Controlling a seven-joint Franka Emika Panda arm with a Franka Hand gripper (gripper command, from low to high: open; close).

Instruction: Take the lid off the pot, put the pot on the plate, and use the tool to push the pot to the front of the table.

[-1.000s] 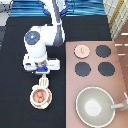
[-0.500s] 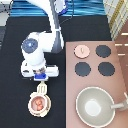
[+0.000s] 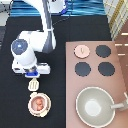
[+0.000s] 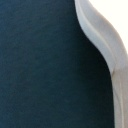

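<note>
The gripper (image 3: 33, 76) sits over the black table (image 3: 15, 107) at the exterior view's left, directly above the tool (image 3: 33, 84). The tool's slotted head shows just below the hand; its handle end is hidden under the hand. The gripper grasps the tool.

The lid (image 3: 82, 50) is already off and lies on the reddish-brown stove counter (image 3: 70, 90), at its upper left corner. The pot (image 3: 38, 103) (reddish pieces visible inside) rests on the plate (image 3: 31, 111), just below the tool toward the exterior view's bottom. Tool head and pot rim are near each other; contact cannot be confirmed.

Probable faults from this state:
- An off-centre push may rotate the pot or slide it off the plate rim.
- A low tool edge may catch the plate instead of the pot and drag both.
- A loose grasp would let the tool pivot under load.

Surroundings: the large grey sink (image 3: 94, 106) and three black burners (image 3: 82, 68) occupy the counter, well apart from the pot. The counter edge borders the push path on the exterior view's right.
</note>
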